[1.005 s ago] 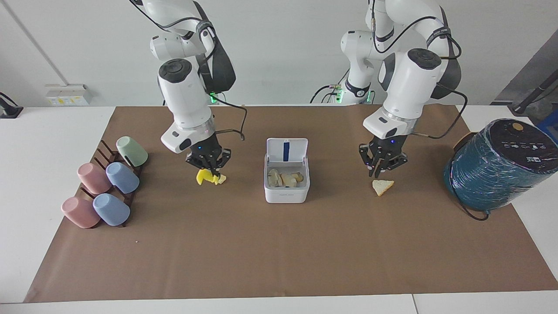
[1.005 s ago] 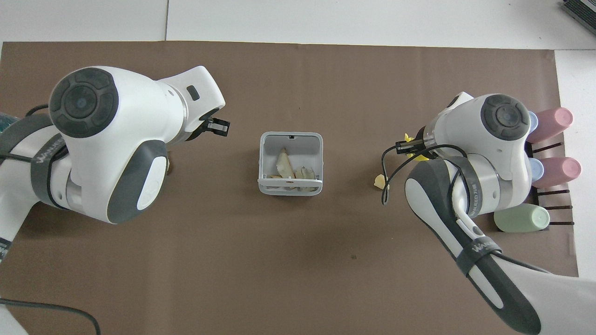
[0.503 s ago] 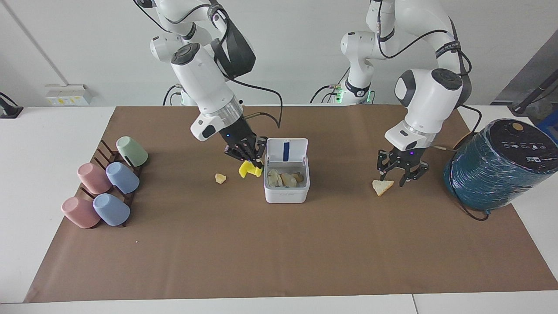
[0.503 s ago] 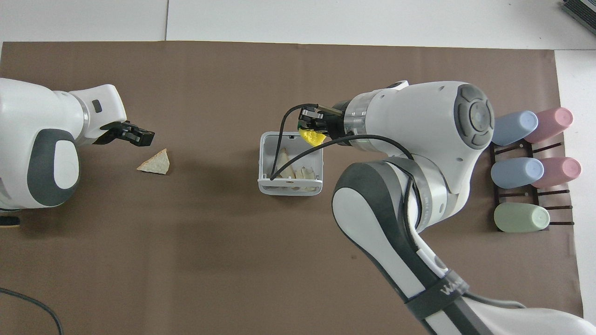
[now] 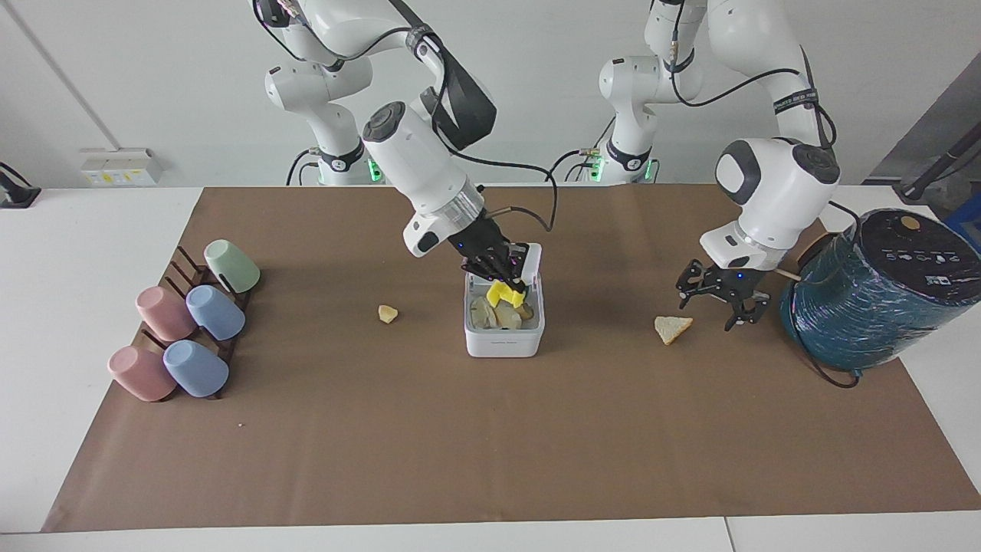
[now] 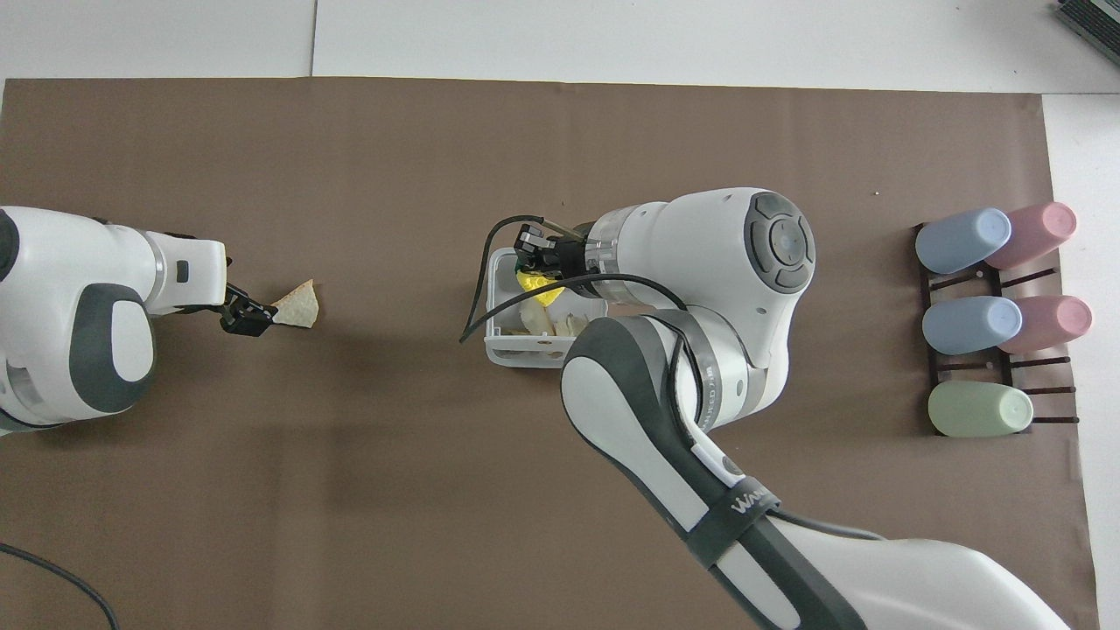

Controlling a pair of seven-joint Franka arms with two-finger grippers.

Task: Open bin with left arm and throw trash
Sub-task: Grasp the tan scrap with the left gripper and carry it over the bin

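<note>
Centre frame: your right gripper [image 5: 508, 285], clamped on the yellow scrap [image 5: 502, 292], hangs directly over the open bin [image 5: 504, 337]. Left gripper [image 5: 724, 300] open, moving.

Open white bin [image 5: 503, 343] mid-table; bread slice [image 5: 672, 328] lies well apart.

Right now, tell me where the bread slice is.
The bread slice lies flat on the brown paper, between the open bin and the teal cylinder, toward the left arm's end, just beside the open left hand.

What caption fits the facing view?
Right gripper holds yellow scrap over open bin; left gripper hangs open beside bread slice.
</note>
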